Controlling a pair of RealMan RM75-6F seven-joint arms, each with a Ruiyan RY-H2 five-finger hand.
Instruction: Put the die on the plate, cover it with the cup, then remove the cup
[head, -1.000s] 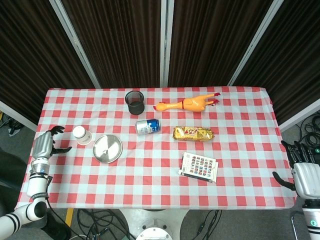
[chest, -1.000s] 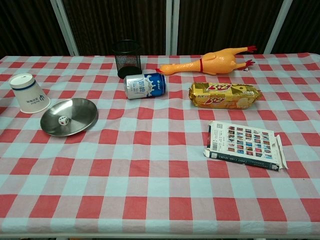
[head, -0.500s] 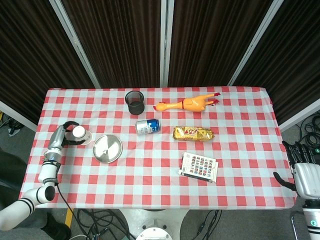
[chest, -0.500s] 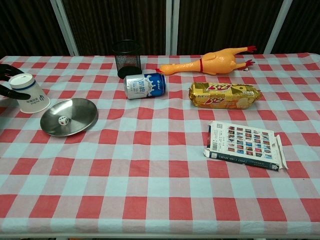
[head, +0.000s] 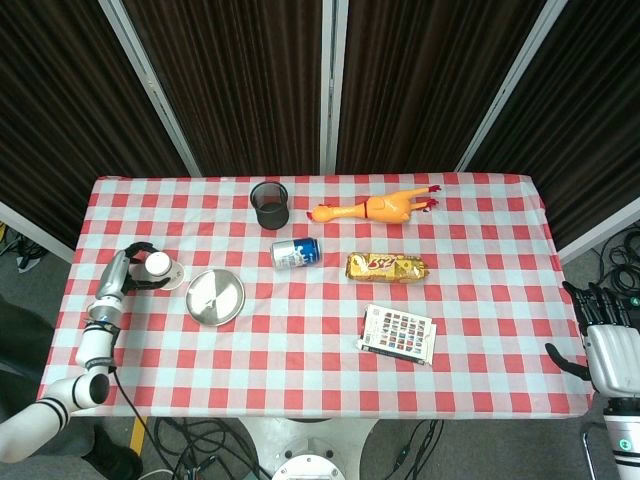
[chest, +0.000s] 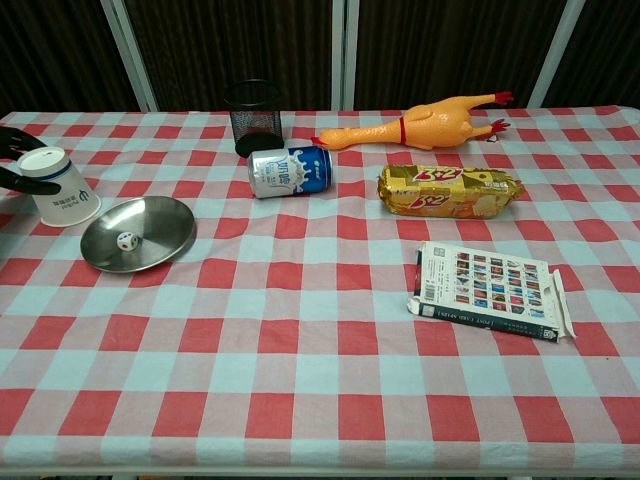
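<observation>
The left hand (head: 122, 275) curled its fingers around the one upturned cup (chest: 58, 188) near the table's left edge, beside the single plate (chest: 160, 240) holding one die (chest: 126, 241). The right hand (head: 610, 345) hung released off the right edge.

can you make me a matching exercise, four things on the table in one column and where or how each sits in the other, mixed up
Things:
1. die
2. paper cup
3. blue can
4. booklet

Places or states:
A. lying on its side in front of the black mesh holder
B. upside down, left of the plate, with the left hand at it
C. on the plate
D. flat, nearer the table's right side

Pairs: 1-C, 2-B, 3-A, 4-D
</observation>
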